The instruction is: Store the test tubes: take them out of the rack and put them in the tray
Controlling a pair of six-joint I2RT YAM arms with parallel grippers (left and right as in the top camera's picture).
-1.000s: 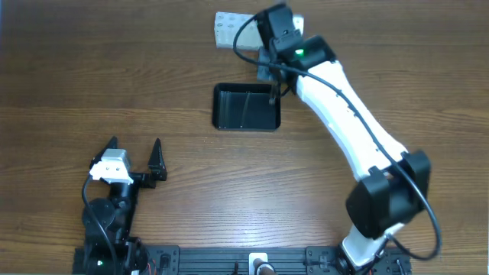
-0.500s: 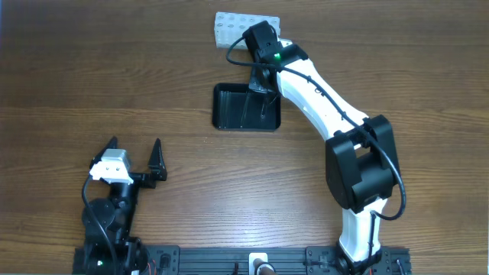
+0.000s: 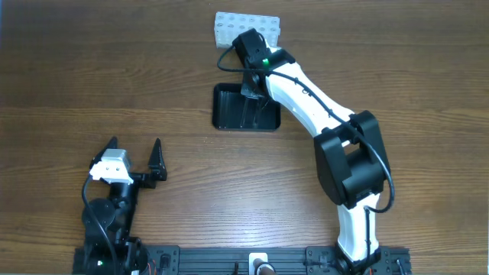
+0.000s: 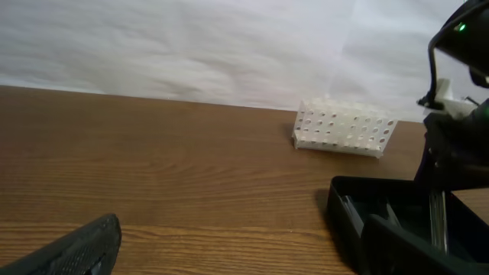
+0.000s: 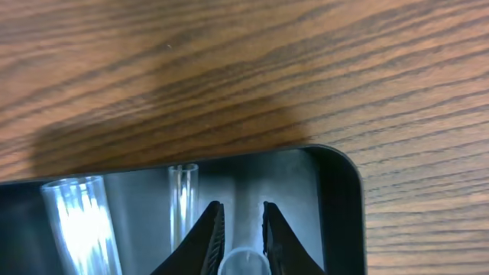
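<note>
The white rack [image 3: 246, 29] stands at the far side of the table, and shows as a perforated block [image 4: 344, 128] in the left wrist view. Just nearer lies the black tray [image 3: 221, 114], its rim [image 5: 340, 164] curving around two clear test tubes [image 5: 80, 221] lying inside. My right gripper [image 3: 257, 90] hangs over the tray's right half, shut on a test tube [image 5: 244, 261] held upright between its fingers [image 5: 212, 233]. That tube [image 4: 437, 218] dips into the tray [image 4: 359, 202]. My left gripper [image 3: 136, 156] rests open near its base, far from the tray.
Bare wooden tabletop [image 3: 397, 76] surrounds the rack and tray. A pale wall [image 4: 191, 46] rises behind the table's far edge. The right arm's white link [image 3: 306, 95] stretches over the table to the right of the tray.
The right gripper has swung left from beside the rack and dropped over the tray with the tube in it. The left arm has stayed still.
</note>
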